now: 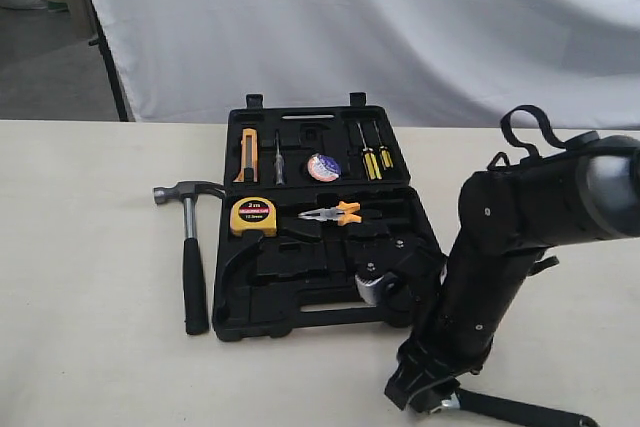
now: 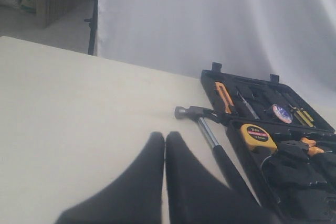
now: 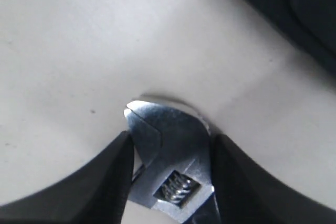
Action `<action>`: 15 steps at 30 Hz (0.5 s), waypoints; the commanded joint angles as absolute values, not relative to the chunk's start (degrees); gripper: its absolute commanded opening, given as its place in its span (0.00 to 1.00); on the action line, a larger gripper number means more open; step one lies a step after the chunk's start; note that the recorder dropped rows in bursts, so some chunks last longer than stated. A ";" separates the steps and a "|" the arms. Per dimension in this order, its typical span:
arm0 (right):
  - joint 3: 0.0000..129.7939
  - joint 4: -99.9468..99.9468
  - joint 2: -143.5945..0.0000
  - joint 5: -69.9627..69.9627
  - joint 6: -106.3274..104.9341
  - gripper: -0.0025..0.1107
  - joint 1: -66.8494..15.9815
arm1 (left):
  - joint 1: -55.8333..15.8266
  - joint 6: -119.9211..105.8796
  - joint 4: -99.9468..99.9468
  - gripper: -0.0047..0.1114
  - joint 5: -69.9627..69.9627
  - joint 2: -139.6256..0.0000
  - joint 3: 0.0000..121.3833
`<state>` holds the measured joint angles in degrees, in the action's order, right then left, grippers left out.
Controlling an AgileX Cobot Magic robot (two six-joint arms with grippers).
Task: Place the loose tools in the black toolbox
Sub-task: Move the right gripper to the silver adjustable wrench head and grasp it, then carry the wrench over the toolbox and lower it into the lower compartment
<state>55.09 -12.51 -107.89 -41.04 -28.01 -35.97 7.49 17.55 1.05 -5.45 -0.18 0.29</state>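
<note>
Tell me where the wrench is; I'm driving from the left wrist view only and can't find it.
Observer: The right wrist view shows the right gripper closed around the silver head of the adjustable wrench.
Operator: Is it lifted yet?
Observer: It doesn't look so. In the exterior view its black handle appears to rest on the table, at the lower right.
Operator: Inside the case?
Observer: No, it is outside the black toolbox, on the side nearer the camera.

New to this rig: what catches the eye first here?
The black toolbox lies open in the centre, several tools in its recesses. At the near right the right hand grips the adjustable wrench by its head, while the claw hammer lies loose on the table just left of the case.
</note>
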 commanded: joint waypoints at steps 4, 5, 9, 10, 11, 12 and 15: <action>58.26 -16.85 -108.79 -48.74 -27.87 0.02 -36.19 | 8.94 17.82 1.30 0.05 -5.03 0.00 0.44; 58.40 -16.85 -108.79 -48.74 -27.87 0.02 -36.19 | 8.94 17.82 1.30 0.05 -5.03 0.00 0.44; 58.52 -16.72 -108.79 -48.49 -27.87 0.02 -36.19 | 8.94 17.82 1.30 0.05 -5.03 0.00 0.44; 58.52 -16.39 -108.79 -48.49 -27.87 0.02 -36.19 | 8.94 17.82 1.30 0.05 -5.03 0.00 0.44; 58.52 -16.39 -108.69 -48.49 -27.87 0.02 -36.19 | 8.94 17.82 1.30 0.05 -5.03 0.00 0.44; 58.52 -16.39 -108.58 -48.49 -27.87 0.02 -36.19 | 8.94 17.82 1.30 0.05 -5.03 0.00 0.44; 58.52 -16.39 -107.54 -48.49 -27.87 0.02 -36.19 | 8.94 17.82 1.30 0.05 -5.03 0.00 0.44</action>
<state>58.20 -16.64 -108.94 -48.07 -27.90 -36.19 7.49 17.55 1.05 -5.45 -0.18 0.29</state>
